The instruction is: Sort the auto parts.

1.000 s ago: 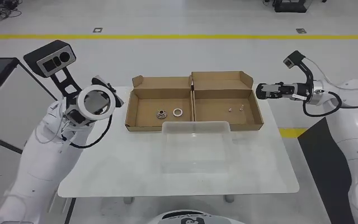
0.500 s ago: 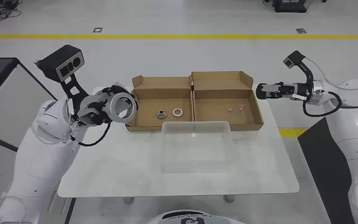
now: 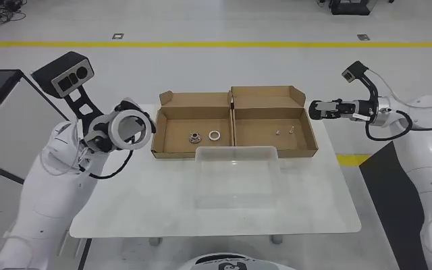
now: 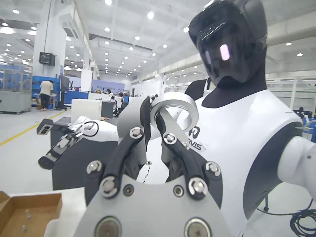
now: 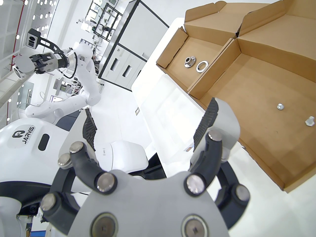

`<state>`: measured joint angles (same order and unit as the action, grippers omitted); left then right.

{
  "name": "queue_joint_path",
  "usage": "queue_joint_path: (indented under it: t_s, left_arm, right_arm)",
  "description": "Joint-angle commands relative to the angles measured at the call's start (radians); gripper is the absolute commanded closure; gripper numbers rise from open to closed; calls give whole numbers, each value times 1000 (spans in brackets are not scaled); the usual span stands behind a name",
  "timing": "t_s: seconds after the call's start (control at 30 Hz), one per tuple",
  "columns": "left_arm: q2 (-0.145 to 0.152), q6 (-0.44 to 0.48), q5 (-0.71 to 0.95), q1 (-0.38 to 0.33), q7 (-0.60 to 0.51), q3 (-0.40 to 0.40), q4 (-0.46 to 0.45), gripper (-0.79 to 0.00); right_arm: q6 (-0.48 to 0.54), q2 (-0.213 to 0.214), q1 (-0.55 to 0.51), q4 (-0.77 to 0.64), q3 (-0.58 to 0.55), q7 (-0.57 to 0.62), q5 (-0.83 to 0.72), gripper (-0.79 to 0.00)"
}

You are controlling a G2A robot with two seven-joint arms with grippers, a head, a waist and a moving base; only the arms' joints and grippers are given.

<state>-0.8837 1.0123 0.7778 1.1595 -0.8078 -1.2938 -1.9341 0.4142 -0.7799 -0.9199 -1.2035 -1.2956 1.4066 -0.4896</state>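
My left gripper (image 4: pixel 154 120) is shut on a large silver ring (image 4: pixel 176 102), held up in the air. In the top view that ring (image 3: pixel 144 129) hangs over the table's left edge, just left of the left cardboard box (image 3: pixel 158 131). A flanged hub (image 3: pixel 194 138) and a small ring (image 3: pixel 214 135) lie in that box. The right cardboard box (image 3: pixel 312 135) holds two bolts (image 3: pixel 277 132) (image 3: pixel 291 129). My right gripper (image 5: pixel 150 124) is open with nothing between its fingers; it hovers off the far right corner of the right box (image 3: pixel 316 109).
A clear plastic bin (image 3: pixel 237 177) stands on the white table (image 3: pixel 148 196) in front of the two boxes. Bare table surface lies left and right of the bin. A grey cabinet (image 5: pixel 128 57) stands beyond the table's left side.
The left arm swung the large ring toward the left box, then drew it back a little to the left. The right arm has kept still.
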Motion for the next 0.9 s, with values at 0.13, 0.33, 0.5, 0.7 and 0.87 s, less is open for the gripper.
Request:
queue_joint_path:
  t_s: [0.13,0.33,0.5,0.7,0.87]
  left_arm:
    - [-10,0,62,-3,0,-5,-8,0]
    - [-10,-5,-7,-8,-5,-7,13,0]
    - [-1,-22,-126,-7,-22,-22,29,0]
    - [8,-18,-180,2,-18,-29,27,0]
    - [6,0,-90,8,0,-25,10,0]
  right_arm:
    - [0,0,0,0,0,0,0,-785]
    - [0,0,0,0,0,0,0,-785]
    - [0,0,0,0,0,0,0,-785]
    - [0,0,0,0,0,0,0,-785]
    - [0,0,0,0,0,0,0,-785]
